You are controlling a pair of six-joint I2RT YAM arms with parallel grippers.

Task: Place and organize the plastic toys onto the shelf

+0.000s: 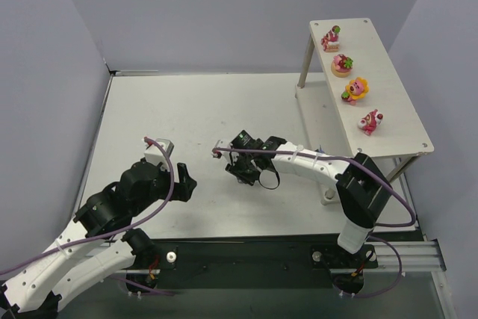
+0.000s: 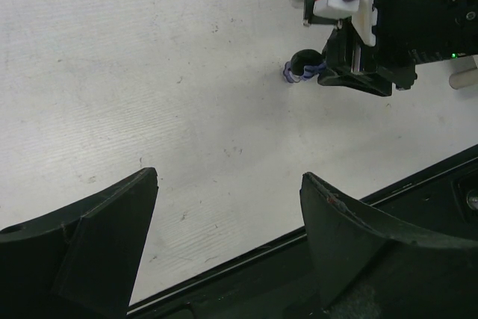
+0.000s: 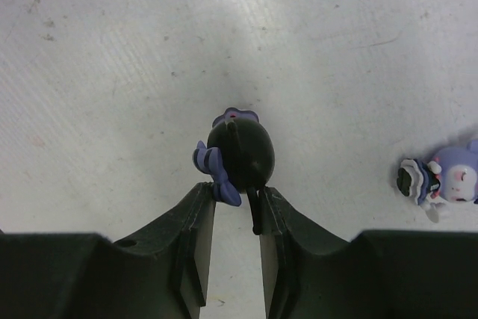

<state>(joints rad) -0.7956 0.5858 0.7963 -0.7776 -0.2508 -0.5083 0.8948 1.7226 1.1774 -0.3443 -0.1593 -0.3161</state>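
Pink and orange plastic cake-like figurines [image 1: 343,64], four, stand along the off-white two-tier shelf [image 1: 403,121] at upper right; mid-table my right gripper [image 3: 237,193] is pinched shut on a dark blue-purple round figurine [image 3: 240,153], a second purple-and-white figurine [image 3: 448,181] waits nearby, and my left gripper [image 2: 228,177] hangs wide open, empty.

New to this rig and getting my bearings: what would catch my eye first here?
Four bright pink toys line the top board of the off-white shelf at the far right. Next, the right end effector at mid-table, shut on a dark blue-purple figurine, with a pale purple figurine on the tabletop nearby.
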